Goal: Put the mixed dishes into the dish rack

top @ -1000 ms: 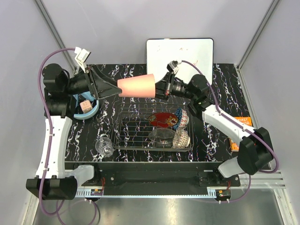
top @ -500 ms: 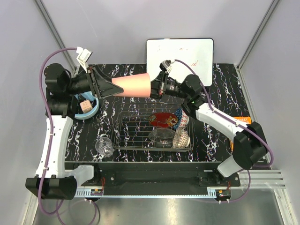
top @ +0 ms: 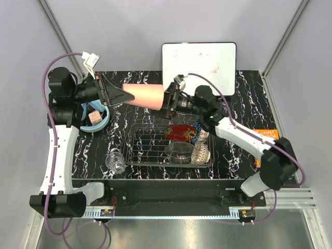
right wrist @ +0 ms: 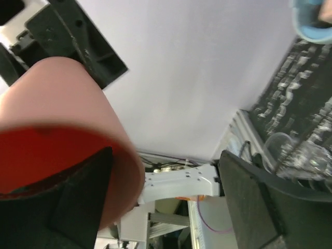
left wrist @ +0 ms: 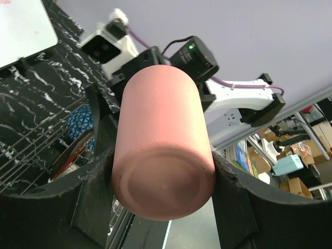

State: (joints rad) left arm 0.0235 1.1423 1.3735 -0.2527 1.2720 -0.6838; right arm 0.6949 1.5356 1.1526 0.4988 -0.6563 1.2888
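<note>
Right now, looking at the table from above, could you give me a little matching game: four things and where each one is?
Things:
1 pink cup
2 red bowl
3 small clear glass
4 white board

Places:
a on the table, left of the dish rack
b inside the dish rack
c up in the air
d far edge of the table

Pairs: 1-c, 2-b, 3-a, 4-d

The pink plastic cup hangs on its side in the air behind the chrome wire dish rack, whose right end holds the red lacquer bowl, blue patterned bowl, clear glass bowl and beige lattice-patterned bowl, while the small clear glass stands upright just outside its left end.
</note>
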